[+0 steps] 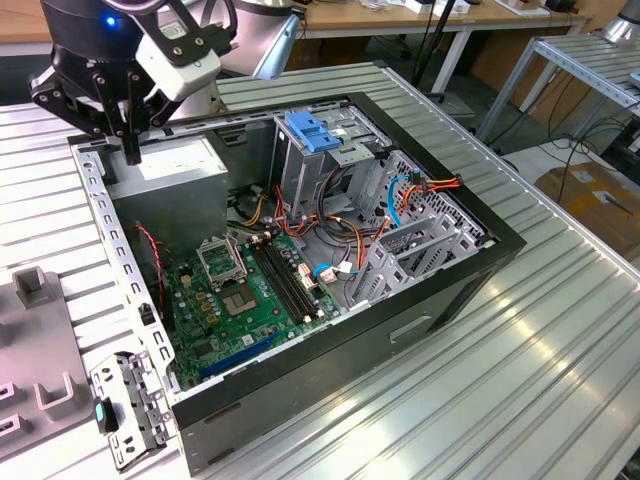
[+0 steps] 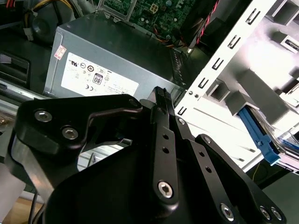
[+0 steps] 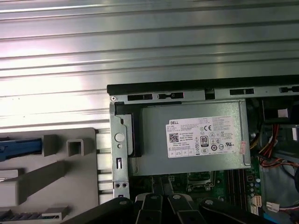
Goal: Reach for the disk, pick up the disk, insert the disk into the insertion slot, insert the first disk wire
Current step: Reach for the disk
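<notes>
My gripper [image 1: 131,152] hangs at the back corner of the open computer case on the exterior view's left, fingers pointing down over the power supply's edge. The fingers [image 2: 161,98] are closed together with nothing between them. The disk [image 2: 258,134], seen by its bright blue carrier, rests in a grey holder outside the case wall, apart from the gripper. In the first wrist view the disk [image 3: 18,146] lies at the holder's edge and the gripper [image 3: 161,181] sits over the case. The insertion slot [image 1: 425,235], a low perforated grey cage, is at the case's far side on the exterior view's right.
A grey power supply [image 1: 175,160] lies under the gripper. A taller cage with a blue cap [image 1: 318,135] stands mid-case, with loose coloured wires [image 1: 400,195] and the green motherboard [image 1: 240,290] beside it. The grey holder [image 1: 35,340] sits on the ribbed metal table [image 1: 500,380].
</notes>
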